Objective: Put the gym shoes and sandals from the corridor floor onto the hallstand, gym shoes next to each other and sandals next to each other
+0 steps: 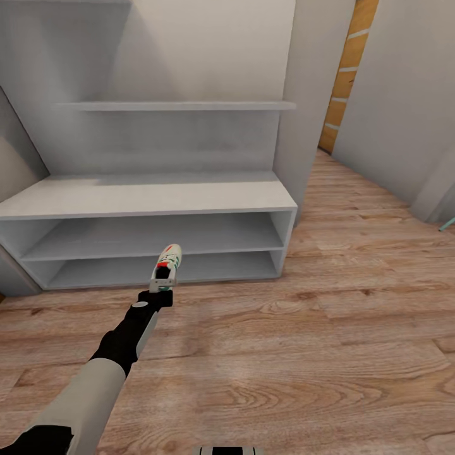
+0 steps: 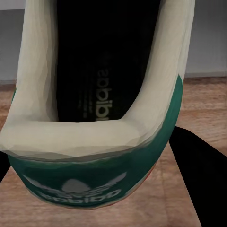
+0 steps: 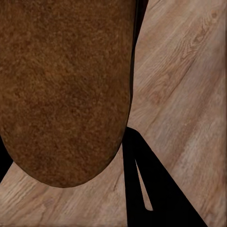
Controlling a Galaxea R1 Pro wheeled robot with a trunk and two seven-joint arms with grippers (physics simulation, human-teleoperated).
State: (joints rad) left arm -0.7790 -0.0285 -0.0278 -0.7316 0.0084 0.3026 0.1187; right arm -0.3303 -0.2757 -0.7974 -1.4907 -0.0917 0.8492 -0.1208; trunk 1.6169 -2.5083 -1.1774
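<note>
My left gripper [image 1: 162,283] is shut on the heel of a white gym shoe [image 1: 169,258], held above the corridor floor [image 1: 297,354] just in front of the hallstand [image 1: 151,197]. The shoe's toe points at the upper shelf tier. In the left wrist view the gym shoe [image 2: 94,118] shows its green heel tab and dark inside, with a dark finger [image 2: 201,179] beside it. In the right wrist view a brown sandal [image 3: 66,90] sits between dark fingers [image 3: 142,189], above the wood floor [image 3: 184,85]. The hallstand's top and both tiers are bare.
A grey wall corner [image 1: 309,107] stands right of the rack. Beyond it the corridor runs to an orange-brown panel [image 1: 347,76]. A pale wall [image 1: 398,95] closes the right side, with a teal object [image 1: 447,222] at its foot. Open flooring lies to the right.
</note>
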